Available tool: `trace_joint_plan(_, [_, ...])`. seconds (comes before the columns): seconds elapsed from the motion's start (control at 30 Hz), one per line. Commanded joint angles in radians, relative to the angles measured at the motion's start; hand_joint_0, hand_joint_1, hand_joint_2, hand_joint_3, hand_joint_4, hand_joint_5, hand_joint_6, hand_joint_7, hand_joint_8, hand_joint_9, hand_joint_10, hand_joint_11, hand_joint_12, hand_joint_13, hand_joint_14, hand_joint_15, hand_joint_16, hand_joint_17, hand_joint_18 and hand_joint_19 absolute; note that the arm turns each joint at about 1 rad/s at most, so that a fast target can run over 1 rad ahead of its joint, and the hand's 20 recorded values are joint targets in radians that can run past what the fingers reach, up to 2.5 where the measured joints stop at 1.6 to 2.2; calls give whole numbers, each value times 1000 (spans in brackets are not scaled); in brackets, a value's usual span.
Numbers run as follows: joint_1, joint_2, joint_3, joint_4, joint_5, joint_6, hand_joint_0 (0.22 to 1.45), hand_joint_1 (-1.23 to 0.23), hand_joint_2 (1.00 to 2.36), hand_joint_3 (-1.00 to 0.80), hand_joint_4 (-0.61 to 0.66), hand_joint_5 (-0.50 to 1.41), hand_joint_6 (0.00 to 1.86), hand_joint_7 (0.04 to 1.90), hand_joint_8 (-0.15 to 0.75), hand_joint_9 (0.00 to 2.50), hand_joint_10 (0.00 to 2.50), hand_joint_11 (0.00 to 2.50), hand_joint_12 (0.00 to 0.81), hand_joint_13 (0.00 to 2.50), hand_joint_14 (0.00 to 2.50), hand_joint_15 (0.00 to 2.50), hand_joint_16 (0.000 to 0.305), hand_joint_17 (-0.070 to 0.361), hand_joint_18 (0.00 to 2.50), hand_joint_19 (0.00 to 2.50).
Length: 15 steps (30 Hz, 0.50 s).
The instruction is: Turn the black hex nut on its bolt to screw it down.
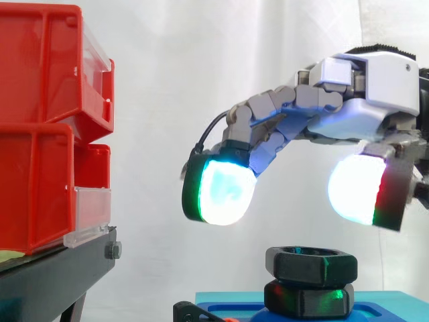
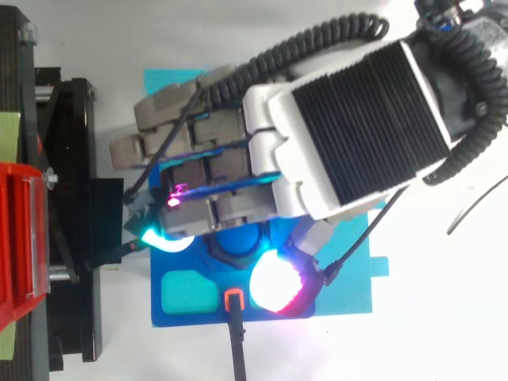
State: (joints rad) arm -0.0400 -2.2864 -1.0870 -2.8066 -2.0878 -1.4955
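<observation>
Blue base with hex nut, red bins beside, white curtain behind.

Items counted on inspection. Black hex nuts — two. Red bins — two. Blue base under the nuts: one. Black stand under the bins: one. Robot hand: one.

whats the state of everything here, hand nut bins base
hand: open, hovering above the nut, touching nothing
black hex nut: free, level, sitting directly on a second black hex piece
blue base: lying flat, carrying both hex pieces
red bins: stacked upright on the black stand, contents hidden
</observation>
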Motion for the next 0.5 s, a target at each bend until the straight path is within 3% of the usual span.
trace_joint_plan(0.0, [17, 1, -7, -5, 12, 1, 430, -518, 1000, -500, 187, -94, 503, 858, 278, 726, 12, 289, 363, 496, 4, 76, 60, 136, 440, 311])
trace_joint_plan(0.1, [34, 1, -7, -22, 26, 1, 416, -482, 1000, -500, 166, -84, 503, 847, 283, 722, 11, 276, 368, 492, 3, 75, 61, 138, 439, 306])
trace_joint_plan(0.3, [54, -1, -7, -50, 55, 0, 447, -599, 1000, -500, 196, -84, 504, 936, 270, 669, 13, 312, 356, 432, 4, 93, 60, 135, 330, 330])
trace_joint_plan(0.47, [58, 1, -7, -68, 61, -2, 437, -596, 1000, -500, 213, -84, 504, 948, 273, 672, 13, 310, 360, 430, 4, 83, 61, 137, 342, 331])
